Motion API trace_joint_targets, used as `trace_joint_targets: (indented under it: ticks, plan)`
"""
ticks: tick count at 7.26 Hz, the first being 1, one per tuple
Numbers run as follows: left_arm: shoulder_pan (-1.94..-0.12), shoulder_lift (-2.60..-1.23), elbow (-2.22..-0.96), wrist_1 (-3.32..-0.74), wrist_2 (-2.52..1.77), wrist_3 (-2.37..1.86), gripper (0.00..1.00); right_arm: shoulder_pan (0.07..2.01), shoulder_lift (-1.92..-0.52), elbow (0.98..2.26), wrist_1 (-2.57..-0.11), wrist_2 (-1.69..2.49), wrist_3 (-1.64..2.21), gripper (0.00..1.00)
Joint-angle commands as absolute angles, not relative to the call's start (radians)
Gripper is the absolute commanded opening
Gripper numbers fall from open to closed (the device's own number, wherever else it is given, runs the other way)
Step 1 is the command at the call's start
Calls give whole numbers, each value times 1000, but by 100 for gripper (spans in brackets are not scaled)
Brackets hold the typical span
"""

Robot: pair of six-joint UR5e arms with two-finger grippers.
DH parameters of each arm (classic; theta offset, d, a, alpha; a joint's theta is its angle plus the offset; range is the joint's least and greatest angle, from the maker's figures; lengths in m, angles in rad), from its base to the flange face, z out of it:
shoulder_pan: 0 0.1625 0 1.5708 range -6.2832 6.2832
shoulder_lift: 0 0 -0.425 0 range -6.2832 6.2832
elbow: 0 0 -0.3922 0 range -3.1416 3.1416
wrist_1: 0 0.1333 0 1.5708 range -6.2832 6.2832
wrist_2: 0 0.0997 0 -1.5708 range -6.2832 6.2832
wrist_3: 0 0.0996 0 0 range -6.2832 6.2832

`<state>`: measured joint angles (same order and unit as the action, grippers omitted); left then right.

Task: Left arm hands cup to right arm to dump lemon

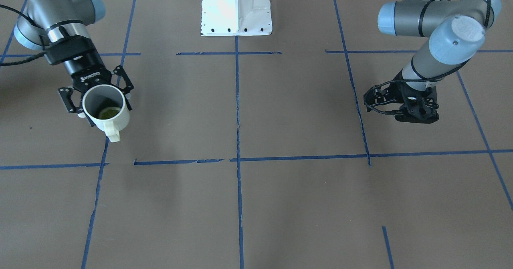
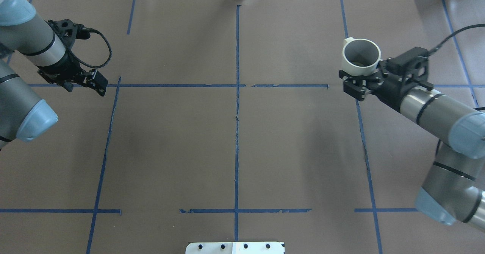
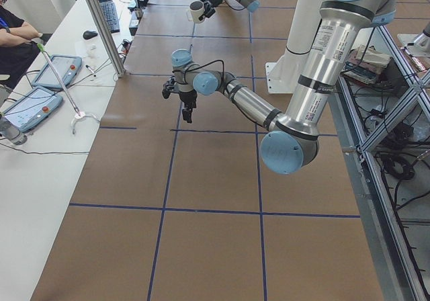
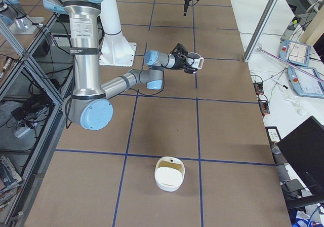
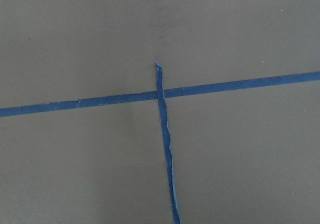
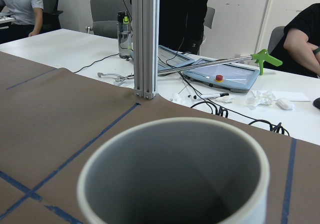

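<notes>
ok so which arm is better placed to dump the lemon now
Right. The right claw grips the cup, with the lemon inside; the left claw hangs empty across the table.

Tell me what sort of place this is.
Likely a robotics lab: a silver-grey left arm and right arm over a brown table gridded with blue tape, blue-grey teach pendants on the white bench beside it.
</notes>
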<state>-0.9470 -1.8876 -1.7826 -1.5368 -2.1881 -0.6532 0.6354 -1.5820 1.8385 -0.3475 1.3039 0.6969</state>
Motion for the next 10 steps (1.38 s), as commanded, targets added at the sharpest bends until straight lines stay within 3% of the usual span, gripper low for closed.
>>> trace_joint_targets:
  ticks: [1,4,5,7,10]
  plan:
    - [-975,-1849,-1833,-1540,-2189,-666,100,672,-1788,1861,-116,1341,851,13]
    - [-971,-1851,-1868,-1543,-2187,-813,100,791,-2044,1815,139,1443,854,12]
    - [-969,-1855,-1870,-1543,-2187,-816,100,831,-2072,1724,273,1456,883,13]
    - [-966,-1856,-1879,-1543,-2186,-850,100,921,-2071,1485,560,1517,1084,14]
    - [-965,-1858,-1885,-1542,-2186,-856,100,1005,-2022,1412,589,1528,1384,14]
